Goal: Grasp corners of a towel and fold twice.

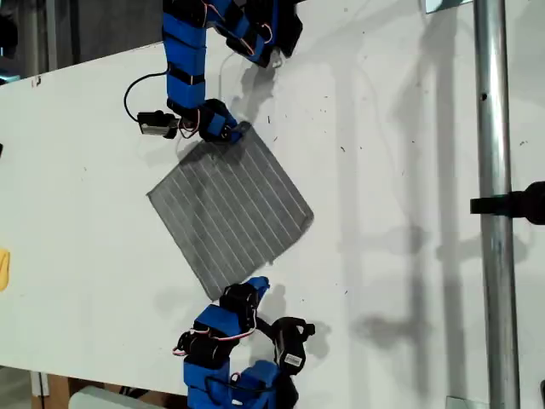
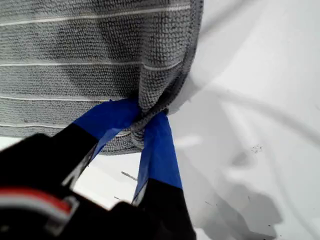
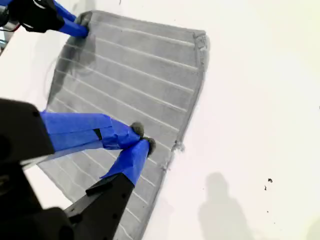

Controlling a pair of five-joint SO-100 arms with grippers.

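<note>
Fingers [image 2: 157, 145] of my first gripper [image 2: 142, 117] are pinching one corner [image 2: 150, 107] of the towel [image 2: 75, 50], and the cloth bunches between them. My second gripper [image 3: 143, 137] has its fingertips [image 3: 136, 129] drawn together tip to tip at the towel's edge. No cloth is caught there.

Count: two grippers, one towel, four corners, one small yellow object [image 1: 3, 268], one metal pole [image 1: 492, 170].

In the exterior view the towel [image 1: 230, 209] lies flat as a diamond, roughly square with no clear long axis. Its pale stripes run parallel to the edge that leads away from the pinched corner [image 1: 242, 136]. My first gripper [image 1: 236, 132] is at that corner, and my second gripper [image 1: 258, 284] is at the opposite end of the towel.

The towel rests on a white table [image 1: 409, 128] with dark specks. The pole stands well apart from the towel on one side and the yellow object well apart on the other.
</note>
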